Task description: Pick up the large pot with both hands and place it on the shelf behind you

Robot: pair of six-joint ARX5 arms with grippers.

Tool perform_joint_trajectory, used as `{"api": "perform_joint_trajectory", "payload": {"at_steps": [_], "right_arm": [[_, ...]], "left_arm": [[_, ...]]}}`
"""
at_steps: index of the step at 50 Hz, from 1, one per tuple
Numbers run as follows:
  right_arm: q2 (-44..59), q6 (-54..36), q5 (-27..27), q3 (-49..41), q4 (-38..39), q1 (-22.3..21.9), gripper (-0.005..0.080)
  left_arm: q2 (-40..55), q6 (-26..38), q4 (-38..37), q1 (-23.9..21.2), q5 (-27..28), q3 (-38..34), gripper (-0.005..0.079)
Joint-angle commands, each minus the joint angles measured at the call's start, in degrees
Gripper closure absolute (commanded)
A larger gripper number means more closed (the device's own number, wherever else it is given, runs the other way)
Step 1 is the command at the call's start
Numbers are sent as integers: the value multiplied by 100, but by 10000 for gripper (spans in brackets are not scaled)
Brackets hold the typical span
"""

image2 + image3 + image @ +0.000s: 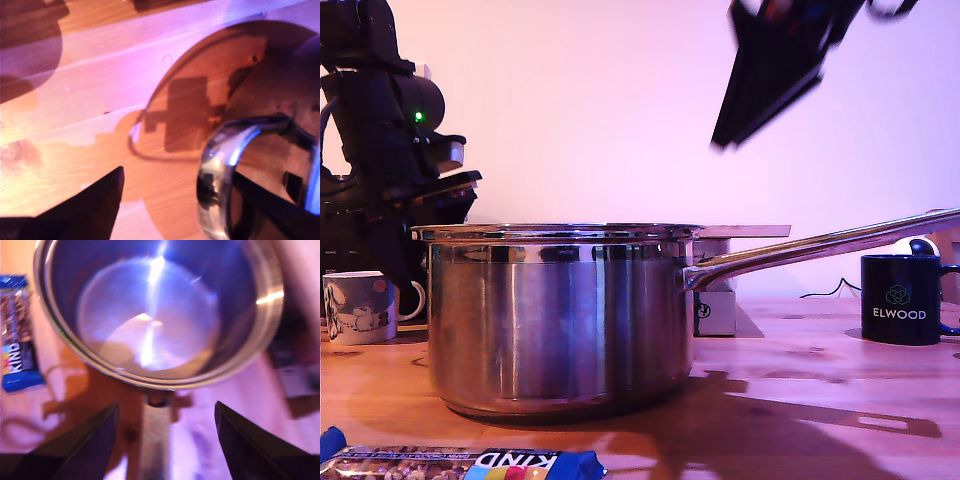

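Air above pot [560, 320] handle [820, 245] free; Elwood mug [900, 298] stands below and behind outer handle.

claw [775, 75] motion-blurred, cut by top edge | KIND bar [460, 465] cropped | pot handle [820, 245] end cropped

pot [560, 320] centre on table [800, 390], mug [905, 298] exterior view's right, bar [460, 465] in front

I'm seeing the wooden tabletop [800, 400] carrying the large pot [560, 320], a KIND bar [460, 464], a patterned mug [358, 307] and a dark ELWOOD mug [902, 298].
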Motion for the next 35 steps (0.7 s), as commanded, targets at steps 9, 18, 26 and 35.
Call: {"api": "perform_joint_trajectory", "payload": {"at_steps": [9, 18, 26, 35], "right_arm": [[431, 37, -22, 59, -107, 59, 200], [798, -46, 118, 59, -96, 55, 200], [1051, -205, 481, 59, -63, 35, 200], [1174, -216, 479, 59, -26, -125, 200]], "left_arm": [[149, 9, 118, -127, 57, 20, 193], [151, 11, 122, -127, 57, 20, 192], [155, 11, 109, -138, 55, 20, 192], [162, 11, 94, -177, 57, 20, 192]]}}
